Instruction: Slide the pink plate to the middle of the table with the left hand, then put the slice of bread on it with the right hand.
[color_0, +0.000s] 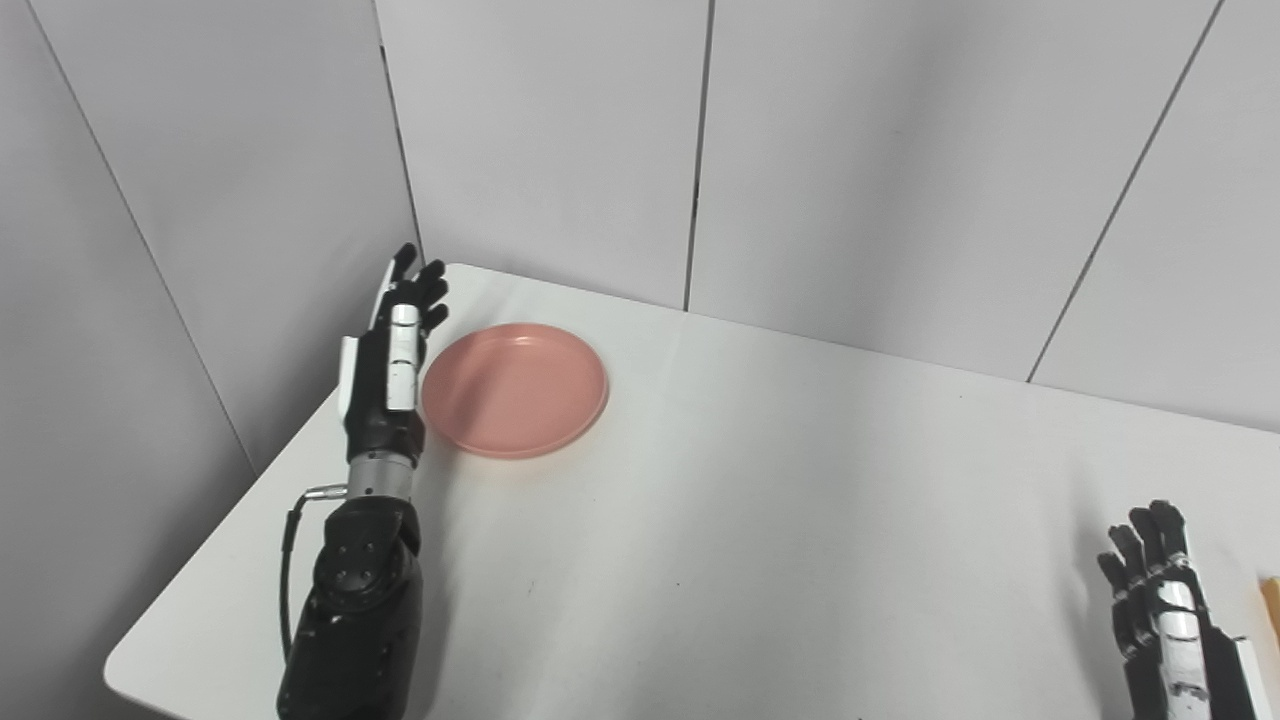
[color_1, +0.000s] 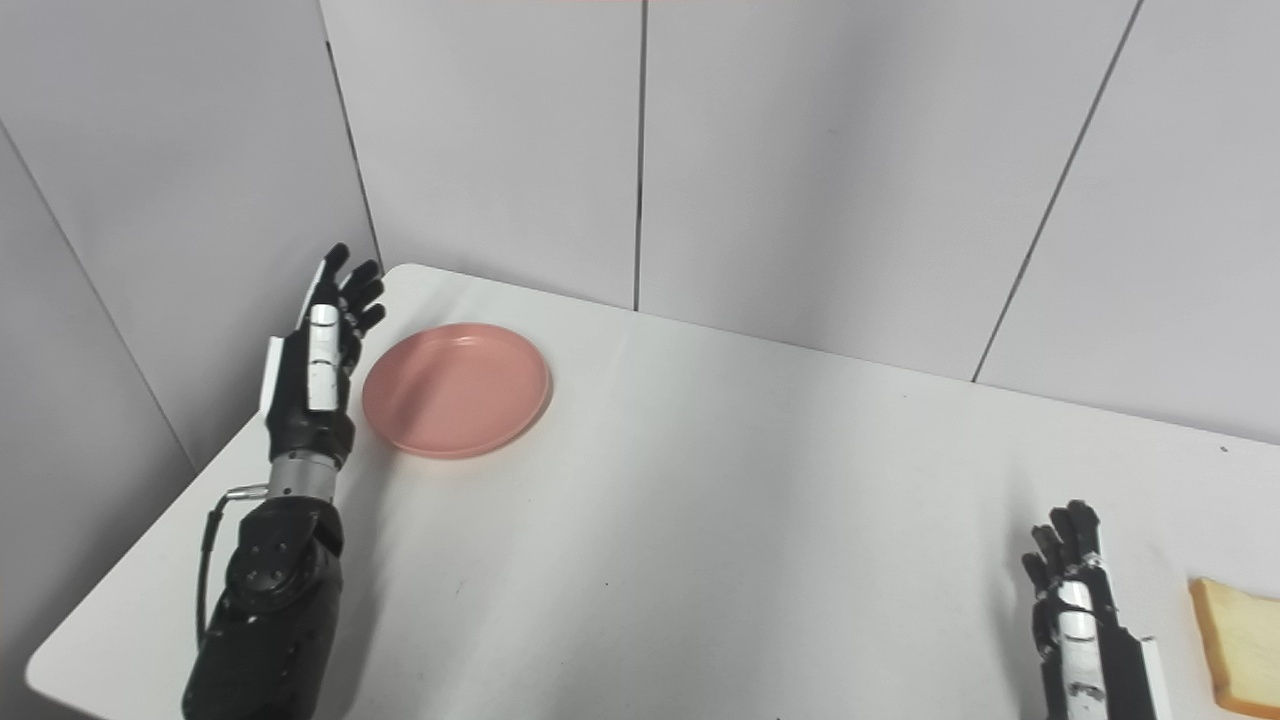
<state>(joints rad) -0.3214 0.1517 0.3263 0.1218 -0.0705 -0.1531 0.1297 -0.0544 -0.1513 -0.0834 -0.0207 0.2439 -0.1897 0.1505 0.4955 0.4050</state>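
Left hand (color_0: 392, 350) is held open just beside the pink plate (color_0: 515, 390), near the tabletop (color_0: 760, 520) corner. Right hand (color_1: 1085, 625) is kept open near the bread (color_1: 1238, 645). Hard, light and slippery, the plate is best pushed at its rim.

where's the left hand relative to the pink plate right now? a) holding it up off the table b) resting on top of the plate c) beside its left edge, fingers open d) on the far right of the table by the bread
c: the left hand stands upright with fingers apart just left of the pink plate, which lies flat on the table and holds nothing.
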